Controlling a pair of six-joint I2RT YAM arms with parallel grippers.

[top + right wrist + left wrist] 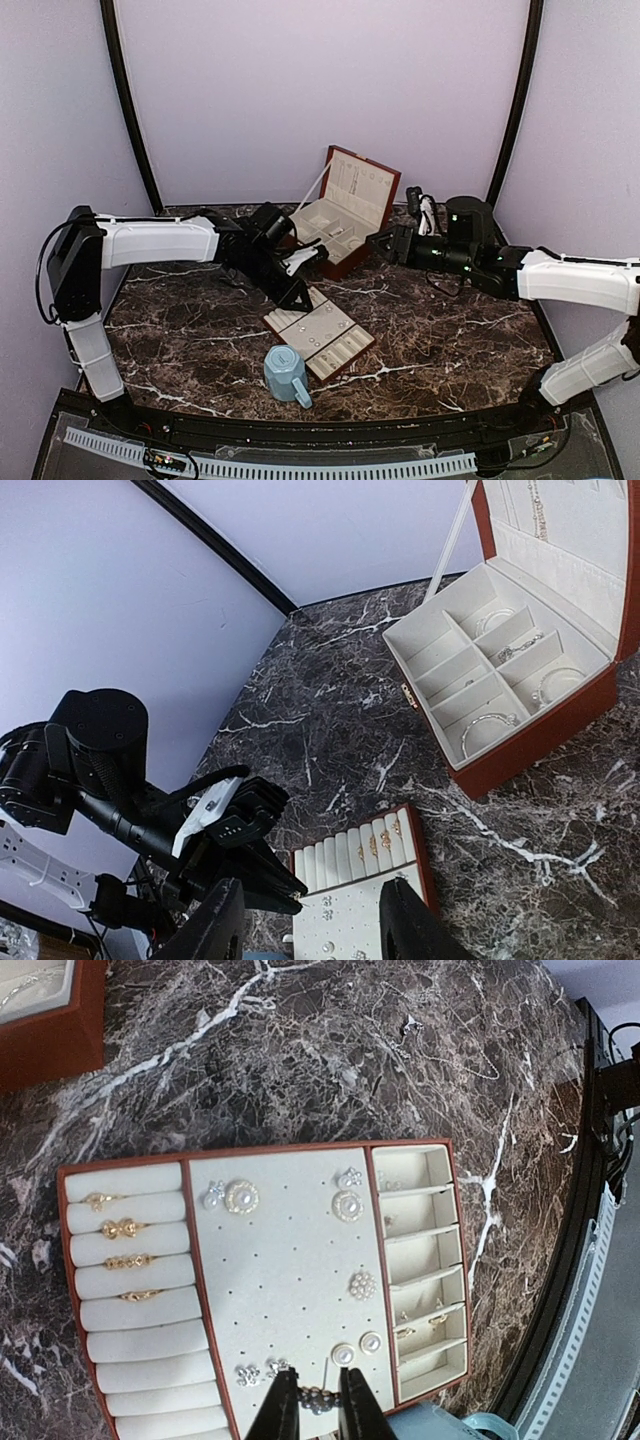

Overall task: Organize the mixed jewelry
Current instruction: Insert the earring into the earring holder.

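Observation:
My left gripper [316, 1370] hangs over the cream-lined brown tray [280, 1280], shut on a small silvery beaded stud [316, 1399] whose pin points up between the fingers. On the tray lie pearl studs [241, 1197], gold rings [120, 1228] and tiny bits in the side compartments [420, 1328]. In the top view the left gripper [298, 298] is at the tray's [268, 320] far-left corner. My right gripper [310, 883] is open and empty, held in the air near the open brown box [350, 205]. Silvery bracelets [490, 720] lie in the box compartments [540, 745].
A light-blue mug [285, 372] stands right at the tray's near corner, and its handle shows beside my left fingers [440, 1425]. A thin chain [460, 1060] lies on the dark marble beyond the tray. The box lid stands upright at the back.

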